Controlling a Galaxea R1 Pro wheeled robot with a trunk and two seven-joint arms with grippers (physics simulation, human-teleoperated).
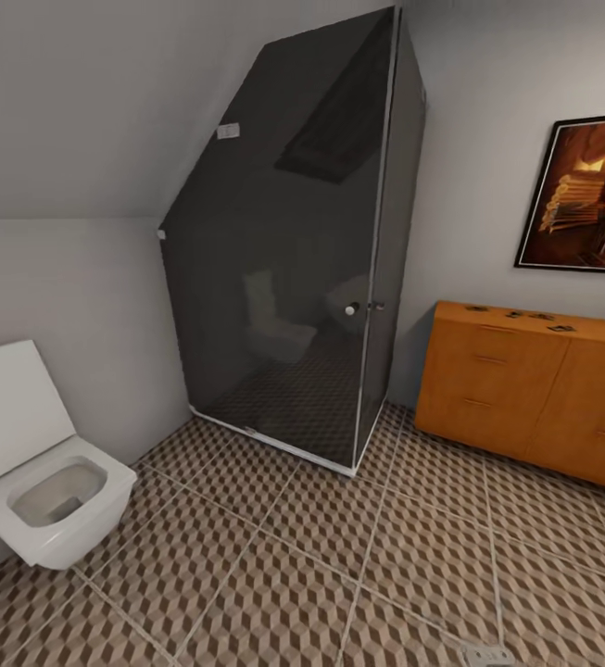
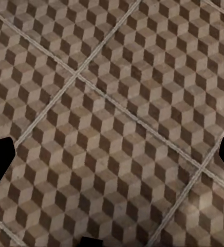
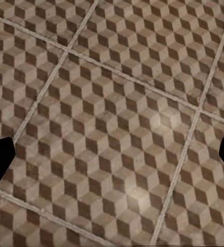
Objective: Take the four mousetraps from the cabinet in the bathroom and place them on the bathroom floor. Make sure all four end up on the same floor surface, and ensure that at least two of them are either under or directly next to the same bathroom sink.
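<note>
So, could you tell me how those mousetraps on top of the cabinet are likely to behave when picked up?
The mousetraps look like tiny flat dark slabs lying on the cabinet top, so probably stiff and light. Lying so low, they may be awkward to get a pincer under and could slide when nudged. Finer detail is too small to tell.

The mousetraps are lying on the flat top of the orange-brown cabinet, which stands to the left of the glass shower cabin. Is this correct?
Not quite. The mousetraps do lie on the flat top of the orange-brown cabinet, but the head view shows it standing to the right of the glass shower cabin, under the framed picture. The toilet is on the left side.
</note>
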